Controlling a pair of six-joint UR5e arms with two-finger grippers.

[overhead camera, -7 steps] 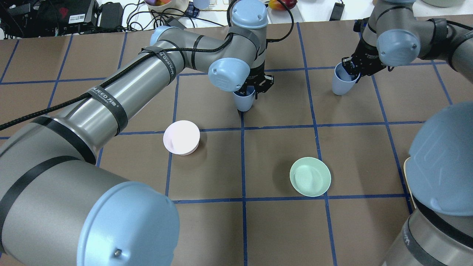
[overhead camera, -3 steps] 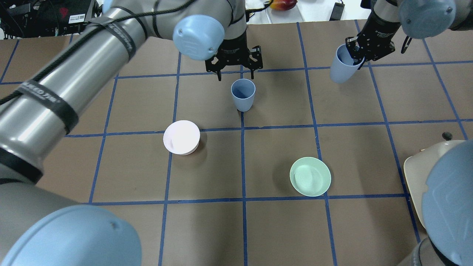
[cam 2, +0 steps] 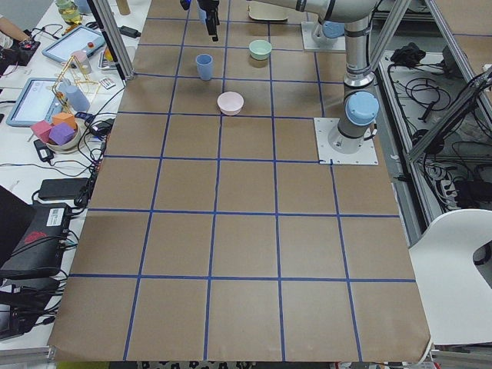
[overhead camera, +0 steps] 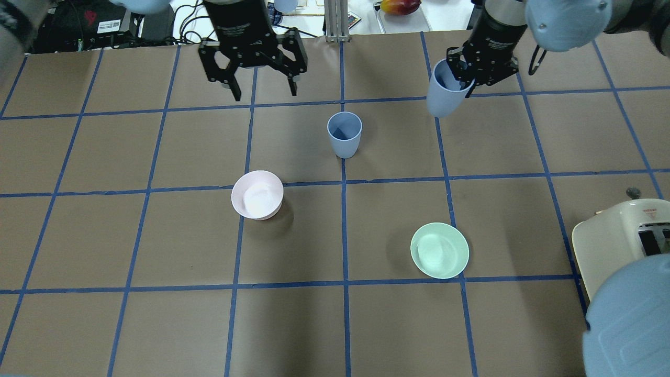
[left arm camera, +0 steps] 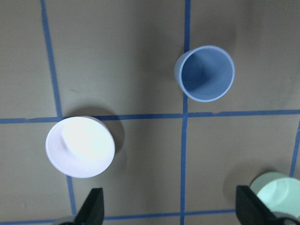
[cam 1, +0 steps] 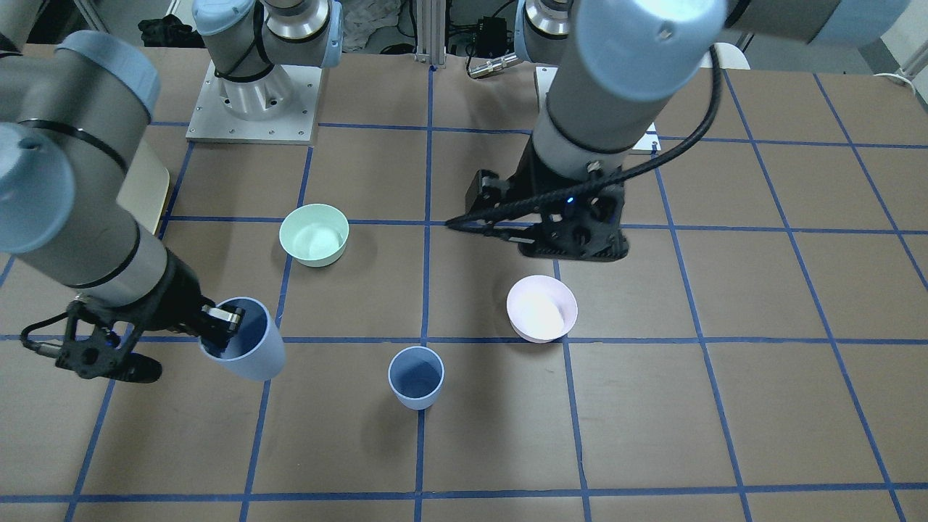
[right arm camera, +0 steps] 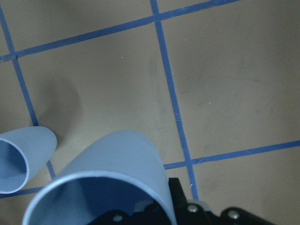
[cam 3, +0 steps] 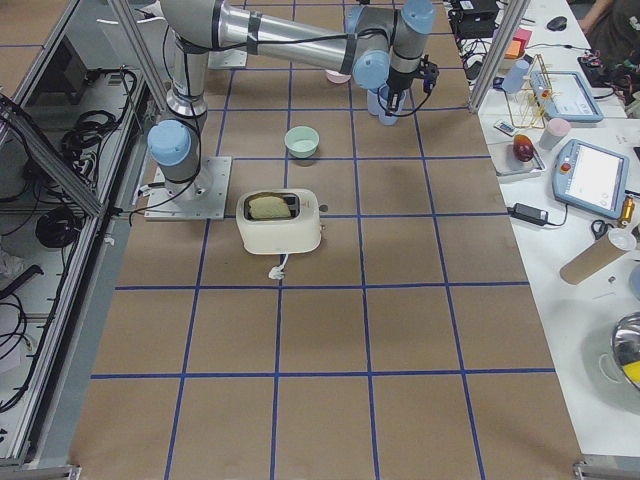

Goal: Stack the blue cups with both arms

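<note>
One blue cup stands upright and free on a blue tape line at mid-table; it also shows in the front view and the left wrist view. My left gripper is open and empty, raised, to the far left of that cup; its fingertips frame the wrist view. My right gripper is shut on the rim of the second blue cup, held tilted above the table to the right of the standing cup. The held cup shows at the lower left of the right wrist view.
A pale pink bowl sits near-left of the standing cup. A mint-green bowl sits near-right. A cream toaster stands at the right edge. Cables and gear lie beyond the table's far edge.
My left gripper has let go of the standing cup, opened, risen and moved off to the far left. My right gripper has lifted its cup and carried it left.
</note>
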